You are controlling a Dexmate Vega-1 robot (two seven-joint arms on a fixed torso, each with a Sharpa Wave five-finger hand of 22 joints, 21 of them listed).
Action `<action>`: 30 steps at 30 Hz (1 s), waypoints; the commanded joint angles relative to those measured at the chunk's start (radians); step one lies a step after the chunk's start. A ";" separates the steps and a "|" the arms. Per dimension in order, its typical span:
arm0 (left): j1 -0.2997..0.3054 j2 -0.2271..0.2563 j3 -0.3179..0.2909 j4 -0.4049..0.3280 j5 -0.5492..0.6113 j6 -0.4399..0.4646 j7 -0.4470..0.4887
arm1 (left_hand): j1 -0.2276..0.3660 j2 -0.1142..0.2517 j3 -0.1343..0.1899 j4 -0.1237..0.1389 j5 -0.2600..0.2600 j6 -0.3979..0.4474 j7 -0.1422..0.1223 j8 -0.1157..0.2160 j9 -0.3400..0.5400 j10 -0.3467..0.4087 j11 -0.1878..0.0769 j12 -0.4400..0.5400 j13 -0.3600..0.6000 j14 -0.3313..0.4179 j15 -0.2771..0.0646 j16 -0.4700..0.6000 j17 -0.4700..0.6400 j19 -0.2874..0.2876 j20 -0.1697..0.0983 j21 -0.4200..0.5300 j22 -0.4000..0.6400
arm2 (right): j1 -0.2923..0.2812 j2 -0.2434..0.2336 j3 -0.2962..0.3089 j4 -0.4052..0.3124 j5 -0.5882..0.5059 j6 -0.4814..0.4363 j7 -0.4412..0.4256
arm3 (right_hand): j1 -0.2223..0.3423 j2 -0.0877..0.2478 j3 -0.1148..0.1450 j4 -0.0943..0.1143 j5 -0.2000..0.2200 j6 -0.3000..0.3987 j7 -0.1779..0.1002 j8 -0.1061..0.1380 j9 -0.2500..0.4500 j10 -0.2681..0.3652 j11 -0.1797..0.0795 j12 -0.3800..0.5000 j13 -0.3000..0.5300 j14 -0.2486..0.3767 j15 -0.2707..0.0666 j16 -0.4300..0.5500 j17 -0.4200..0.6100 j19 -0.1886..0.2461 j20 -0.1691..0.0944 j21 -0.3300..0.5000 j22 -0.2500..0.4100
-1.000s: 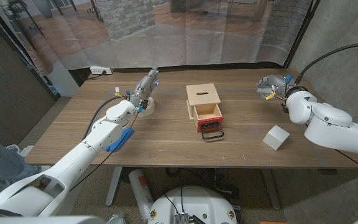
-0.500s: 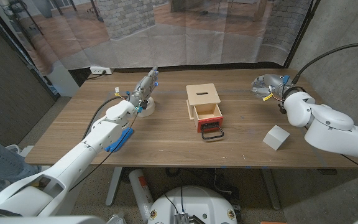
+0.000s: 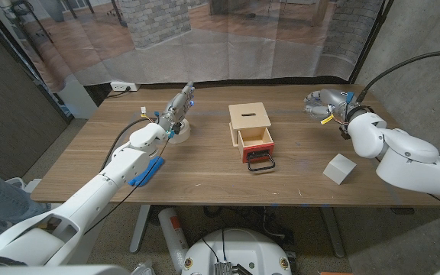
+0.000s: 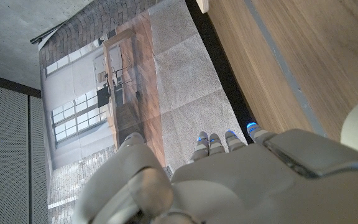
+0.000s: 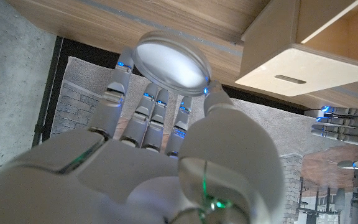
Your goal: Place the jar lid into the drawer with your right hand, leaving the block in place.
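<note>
The right hand [image 3: 323,103] holds the lid [image 5: 171,63], a round clear disc pinched at its rim between the thumb and the fingertips [image 5: 124,64]. The grip reads plainly in the right wrist view, with the other fingers spread behind the disc. In the head view the hand is raised over the far right part of the bench [image 3: 205,179], to the right of the box [image 3: 250,124]. Compared with a second ago, the hand has moved a little to the left and farther back, toward the box, and the lid has gone with it. Half a second ago it was midway along that shift.

The box stands at mid-bench, a pale wooden cube with a slot in its top. Its drawer [image 3: 257,147] is pulled out toward the robot, red at the front with a black handle. It has not changed.

The block [image 3: 339,169], a white cube, sits on the bench near the front right, just beside the right forearm, where it was in the earlier frames.

The left hand [image 3: 179,106] has not moved. It reaches toward the far left of the bench with fingers extended together, holding nothing, above a white round object [image 3: 182,131]. A blue piece [image 3: 145,171] lies under the left forearm.
</note>
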State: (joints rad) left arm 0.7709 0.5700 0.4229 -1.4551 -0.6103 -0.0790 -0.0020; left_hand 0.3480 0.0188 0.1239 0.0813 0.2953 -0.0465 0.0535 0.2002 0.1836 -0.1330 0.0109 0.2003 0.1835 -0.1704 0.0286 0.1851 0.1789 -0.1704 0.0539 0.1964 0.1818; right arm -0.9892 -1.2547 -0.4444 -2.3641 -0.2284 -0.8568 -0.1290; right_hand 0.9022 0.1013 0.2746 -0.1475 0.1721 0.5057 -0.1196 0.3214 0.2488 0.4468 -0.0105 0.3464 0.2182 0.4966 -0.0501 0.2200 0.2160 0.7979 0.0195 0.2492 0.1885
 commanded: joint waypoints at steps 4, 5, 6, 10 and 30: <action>-0.005 -0.001 0.001 0.005 0.002 -0.001 -0.003 | 0.010 0.007 -0.005 -0.002 -0.007 0.003 -0.001 -0.002 0.005 0.000 0.000 0.001 0.002 -0.033 -0.004 0.001 0.002 -0.136 -0.007 0.007 0.003 | -0.046 -0.009 0.048 -0.030 0.004 0.068 -0.014 | 0.011 0.001 0.006 0.004 0.008 0.010 -0.004 -0.001 0.004 0.013 -0.002 -0.005 0.001 0.012 -0.054 0.001 0.006 0.011 -0.009 -0.004 0.002; -0.006 -0.002 0.001 0.007 0.002 -0.003 -0.004 | 0.010 0.007 -0.005 -0.002 -0.007 0.003 -0.001 -0.002 0.005 0.001 0.001 0.001 0.002 -0.033 -0.004 0.001 0.002 -0.135 -0.007 0.007 0.003 | -0.048 -0.009 0.050 -0.032 0.002 0.070 -0.015 | 0.011 0.001 0.006 0.004 0.008 0.009 -0.004 -0.002 0.004 0.013 -0.001 -0.005 0.001 0.013 -0.054 0.001 0.006 0.011 -0.009 -0.004 0.002; -0.006 -0.003 0.000 0.009 0.002 -0.004 -0.004 | 0.010 0.007 -0.005 -0.002 -0.007 0.003 -0.001 -0.002 0.005 0.001 0.001 0.001 0.002 -0.033 -0.005 0.001 0.002 -0.136 -0.006 0.007 0.003 | -0.049 -0.008 0.049 -0.033 -0.002 0.070 -0.015 | 0.011 0.001 0.006 0.004 0.008 0.010 -0.002 -0.002 0.004 0.013 -0.001 -0.005 0.001 0.013 -0.054 0.001 0.006 0.012 -0.008 -0.004 0.002; -0.008 -0.003 0.000 0.012 0.001 -0.007 -0.007 | 0.011 0.007 -0.006 -0.002 -0.007 0.003 0.000 -0.002 0.005 0.001 0.001 0.001 0.002 -0.033 -0.004 0.001 0.002 -0.136 -0.007 0.007 0.003 | -0.062 -0.009 0.060 -0.043 -0.006 0.083 -0.022 | 0.012 0.001 0.006 0.004 0.009 0.013 -0.002 -0.001 0.004 0.015 0.002 -0.005 0.001 0.014 -0.056 0.001 0.006 0.012 -0.011 -0.005 0.002; 0.004 0.010 -0.010 -0.011 0.001 -0.006 0.001 | 0.013 0.008 -0.008 -0.003 -0.008 0.002 -0.002 -0.002 0.005 0.000 0.000 0.001 0.002 -0.033 -0.005 0.001 0.002 -0.135 -0.007 0.007 0.003 | -0.129 -0.002 0.127 -0.065 -0.009 0.197 -0.046 | 0.015 0.000 0.009 0.003 0.009 0.027 -0.003 0.001 0.006 0.025 0.000 -0.005 0.001 0.025 -0.059 0.003 0.006 0.017 -0.014 -0.005 0.003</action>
State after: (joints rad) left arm 0.7668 0.5724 0.4180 -1.4502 -0.6090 -0.0867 -0.0075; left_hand 0.3533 0.0241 0.1198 0.0773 0.2875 -0.0465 0.0535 0.2002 0.1836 -0.1330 0.0108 0.2003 0.1835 -0.1704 0.0286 0.1851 0.1789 -0.1740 0.0502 0.2003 0.1818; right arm -1.0920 -1.2657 -0.3436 -2.4197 -0.2312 -0.7145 -0.1721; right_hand 0.9021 0.1013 0.2787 -0.1431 0.1747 0.5236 -0.1233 0.3214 0.2486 0.4616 -0.0143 0.3464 0.2180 0.5150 -0.0502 0.2200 0.2160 0.7980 0.0196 0.2415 0.1888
